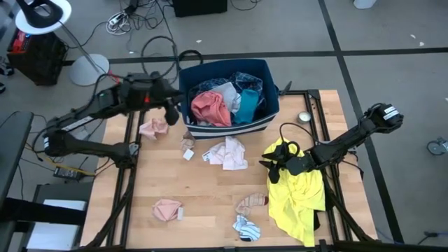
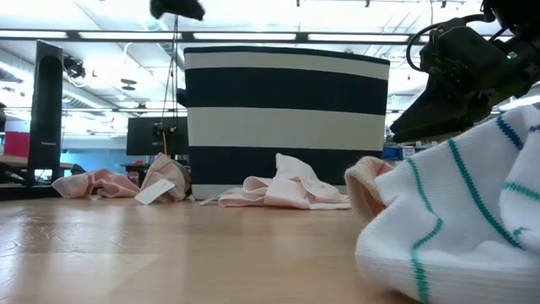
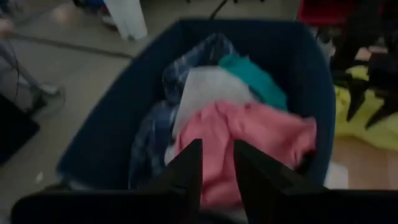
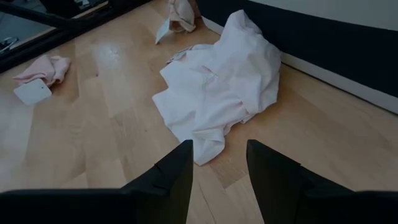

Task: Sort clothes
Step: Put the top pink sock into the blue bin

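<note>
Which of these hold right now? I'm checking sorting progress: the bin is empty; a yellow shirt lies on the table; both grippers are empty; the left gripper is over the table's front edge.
1. The bin is empty. False: it holds a pink garment and others.
2. A yellow shirt lies on the table. True.
3. The left gripper and right gripper hold nothing. True.
4. The left gripper is over the table's front edge. False: it hovers at the bin.

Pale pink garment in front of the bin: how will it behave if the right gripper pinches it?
Pale pink garment lies crumpled in soft folds: probably floppy, draping from one pinch. Looks thin, likely light. Pushing would probably bunch it.
</note>
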Controlling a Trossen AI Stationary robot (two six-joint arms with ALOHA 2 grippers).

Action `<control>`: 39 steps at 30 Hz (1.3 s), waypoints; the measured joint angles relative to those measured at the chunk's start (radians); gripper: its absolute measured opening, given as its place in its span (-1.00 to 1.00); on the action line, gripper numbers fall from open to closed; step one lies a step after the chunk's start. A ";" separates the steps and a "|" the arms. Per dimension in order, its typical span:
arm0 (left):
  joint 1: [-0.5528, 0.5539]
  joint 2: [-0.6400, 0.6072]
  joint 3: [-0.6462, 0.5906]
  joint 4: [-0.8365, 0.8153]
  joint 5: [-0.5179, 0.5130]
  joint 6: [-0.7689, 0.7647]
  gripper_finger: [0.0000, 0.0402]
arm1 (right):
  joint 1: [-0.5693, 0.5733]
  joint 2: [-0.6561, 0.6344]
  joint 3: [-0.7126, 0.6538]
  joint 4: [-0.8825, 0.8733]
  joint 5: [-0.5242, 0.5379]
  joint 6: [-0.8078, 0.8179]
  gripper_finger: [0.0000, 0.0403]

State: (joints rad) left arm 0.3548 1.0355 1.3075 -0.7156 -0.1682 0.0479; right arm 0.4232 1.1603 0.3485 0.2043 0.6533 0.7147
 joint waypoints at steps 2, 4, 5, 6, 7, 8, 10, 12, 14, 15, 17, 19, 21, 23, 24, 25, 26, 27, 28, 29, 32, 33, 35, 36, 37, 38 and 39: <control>-0.008 -0.033 -0.015 -0.047 -0.022 -0.024 -0.52 | 0.000 0.000 0.000 0.000 0.000 0.000 -0.25; -0.010 -0.069 -0.044 -0.073 -0.041 -0.055 -0.52 | 0.000 0.000 0.000 0.000 0.000 0.000 -0.25; -0.011 -0.089 -0.064 -0.081 -0.053 -0.075 -0.52 | 0.000 0.000 0.000 0.001 0.000 0.000 -0.25; -0.010 -0.105 -0.086 -0.089 -0.066 -0.092 -0.52 | 0.000 0.000 0.000 0.000 0.000 0.001 -0.25; -0.010 -0.122 -0.112 -0.095 -0.082 -0.110 -0.52 | 0.000 0.000 0.000 0.001 0.000 0.001 -0.25; -0.010 -0.139 -0.141 -0.103 -0.101 -0.129 -0.52 | 0.000 0.000 0.000 0.001 0.000 0.001 -0.25; -0.010 -0.173 -0.207 -0.110 -0.142 -0.176 -0.53 | 0.000 0.000 0.000 0.002 0.000 0.002 -0.25; -0.010 -0.207 -0.274 -0.110 -0.180 -0.235 -0.54 | 0.000 0.000 0.000 0.002 0.000 0.002 -0.25; -0.008 -0.242 -0.347 -0.116 -0.214 -0.301 -0.55 | 0.000 0.000 0.000 0.002 0.000 0.002 -0.25; -0.008 -0.257 -0.382 -0.117 -0.237 -0.341 -0.55 | 0.000 0.000 0.000 0.003 0.000 0.002 -0.25; -0.008 -0.284 -0.450 -0.116 -0.284 -0.429 -0.55 | 0.000 0.000 0.000 0.003 0.000 0.002 -0.25; -0.008 -0.308 -0.510 -0.111 -0.320 -0.513 -0.55 | 0.000 0.000 0.000 0.003 0.000 0.002 -0.25; -0.008 -0.317 -0.564 -0.106 -0.348 -0.591 -0.55 | 0.000 0.000 0.000 0.003 0.000 0.002 -0.25; -0.008 -0.317 -0.617 -0.106 -0.382 -0.661 -0.55 | 0.000 0.000 0.000 0.003 0.000 0.002 -0.25; -0.008 -0.316 -0.642 -0.105 -0.395 -0.695 -0.56 | 0.000 0.000 0.000 0.003 0.000 0.001 -0.25; -0.007 -0.315 -0.670 -0.101 -0.405 -0.724 -0.56 | 0.000 0.000 0.000 0.003 0.000 0.002 -0.25; -0.007 -0.313 -0.695 -0.094 -0.415 -0.748 -0.56 | 0.000 0.000 0.000 0.003 0.000 0.002 -0.25; -0.007 -0.311 -0.718 -0.087 -0.420 -0.770 -0.56 | 0.000 0.000 0.000 0.003 0.000 0.002 -0.25; -0.007 -0.309 -0.739 -0.084 -0.426 -0.790 -0.56 | 0.000 0.000 0.000 0.003 0.000 0.002 -0.25; -0.007 -0.309 -0.758 -0.082 -0.438 -0.810 -0.56 | 0.000 0.000 0.000 0.003 0.000 0.004 -0.25; -0.007 -0.310 -0.811 -0.082 -0.466 -0.860 -0.56 | 0.000 0.000 0.000 0.003 0.000 0.007 -0.25; -0.007 -0.310 -0.826 -0.082 -0.473 -0.875 -0.56 | 0.000 0.000 0.000 0.002 0.000 0.007 -0.25; -0.007 -0.310 -0.854 -0.081 -0.487 -0.906 -0.56 | 0.000 0.000 0.000 0.003 0.000 0.007 -0.25; -0.007 -0.310 -0.868 -0.081 -0.492 -0.921 -0.56 | 0.000 0.000 0.000 0.002 0.000 0.007 -0.25; -0.007 -0.310 -0.881 -0.081 -0.496 -0.936 -0.56 | 0.000 0.000 0.000 0.002 0.000 0.007 -0.25; -0.007 -0.310 -0.892 -0.081 -0.499 -0.950 -0.56 | 0.000 0.000 0.000 0.002 0.000 0.007 -0.25; -0.007 -0.310 -0.902 -0.081 -0.507 -0.967 -0.56 | 0.000 0.000 0.000 0.002 0.000 0.007 -0.25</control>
State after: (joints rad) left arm 0.3477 0.7258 0.4053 -0.7963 -0.6747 -0.9191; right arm 0.4230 1.1603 0.3485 0.2066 0.6533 0.7221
